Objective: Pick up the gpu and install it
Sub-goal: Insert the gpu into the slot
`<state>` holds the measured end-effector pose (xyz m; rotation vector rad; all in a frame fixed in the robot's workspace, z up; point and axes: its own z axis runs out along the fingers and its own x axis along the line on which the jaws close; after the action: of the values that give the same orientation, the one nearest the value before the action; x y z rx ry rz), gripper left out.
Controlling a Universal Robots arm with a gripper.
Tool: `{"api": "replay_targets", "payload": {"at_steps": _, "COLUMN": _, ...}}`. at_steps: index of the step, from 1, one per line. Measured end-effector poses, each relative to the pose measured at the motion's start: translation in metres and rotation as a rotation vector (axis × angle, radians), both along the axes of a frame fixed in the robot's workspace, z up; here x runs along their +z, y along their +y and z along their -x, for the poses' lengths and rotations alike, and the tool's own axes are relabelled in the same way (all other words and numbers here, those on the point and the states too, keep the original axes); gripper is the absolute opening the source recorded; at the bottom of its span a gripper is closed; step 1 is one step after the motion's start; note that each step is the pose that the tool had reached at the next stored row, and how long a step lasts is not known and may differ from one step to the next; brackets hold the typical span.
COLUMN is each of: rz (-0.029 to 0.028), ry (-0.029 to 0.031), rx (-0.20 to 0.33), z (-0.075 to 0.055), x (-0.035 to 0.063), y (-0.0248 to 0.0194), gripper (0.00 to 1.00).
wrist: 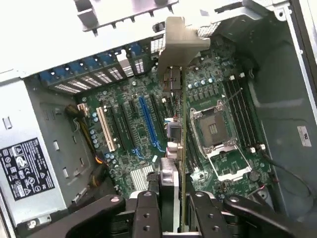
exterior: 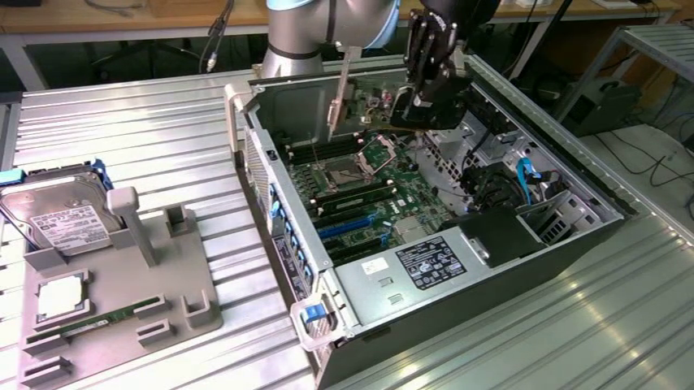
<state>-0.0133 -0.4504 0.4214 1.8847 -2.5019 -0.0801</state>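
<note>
The gpu (exterior: 375, 106) hangs above the open computer case (exterior: 284, 244), over the motherboard (exterior: 358, 195), with my gripper (exterior: 423, 110) shut on it. Its silver bracket (exterior: 341, 91) points toward the case's rear wall. In the wrist view the gpu (wrist: 179, 148) appears edge-on between my gripper (wrist: 174, 215) fingers (wrist: 148, 213). Its bracket (wrist: 181, 39) sits near the rear slot openings. The card hovers between the long blue slot (wrist: 148, 124) and the processor socket (wrist: 213, 124), apart from the board.
A grey fixture (exterior: 162, 276) on the exterior view's left holds a silver hard drive (exterior: 60, 219), a processor (exterior: 60, 296) and a green RAM stick (exterior: 97, 321). Inside the case are the power supply (exterior: 428, 260), cables and a drive cage (exterior: 564, 219).
</note>
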Motion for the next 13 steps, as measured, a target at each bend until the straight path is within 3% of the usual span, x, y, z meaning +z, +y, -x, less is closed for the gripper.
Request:
{"api": "replay_targets", "payload": {"at_steps": 1, "rz": -0.0001, "ry": -0.0122, "rx": 0.011, "z": 0.0, "x": -0.0004, "y": 0.0, "gripper": 0.28}}
{"api": "replay_targets", "payload": {"at_steps": 2, "rz": -0.0006, "ry": -0.0382, "rx": 0.062, "z": 0.0003, "x": -0.0014, "y": 0.0001, "gripper": 0.28}}
{"api": "replay_targets", "payload": {"at_steps": 3, "rz": -0.0131, "ry": -0.0388, "rx": 0.13, "z": 0.0003, "x": -0.0033, "y": 0.0, "gripper": 0.28}}
{"api": "replay_targets", "payload": {"at_steps": 4, "rz": -0.0304, "ry": -0.0399, "rx": 0.144, "z": 0.0003, "x": -0.0044, "y": 0.0, "gripper": 0.28}}
{"api": "replay_targets", "payload": {"at_steps": 6, "rz": -0.0318, "ry": -0.0397, "rx": 0.155, "z": 0.0003, "x": -0.0051, "y": 0.0001, "gripper": 0.28}}
{"api": "replay_targets", "payload": {"at_steps": 10, "rz": -0.0333, "ry": -0.0385, "rx": 0.236, "z": 0.0003, "x": -0.0069, "y": 0.0, "gripper": 0.28}}
{"api": "replay_targets", "payload": {"at_steps": 13, "rz": -0.0341, "ry": -0.0387, "rx": 0.267, "z": 0.0003, "x": -0.0081, "y": 0.0, "gripper": 0.28}}
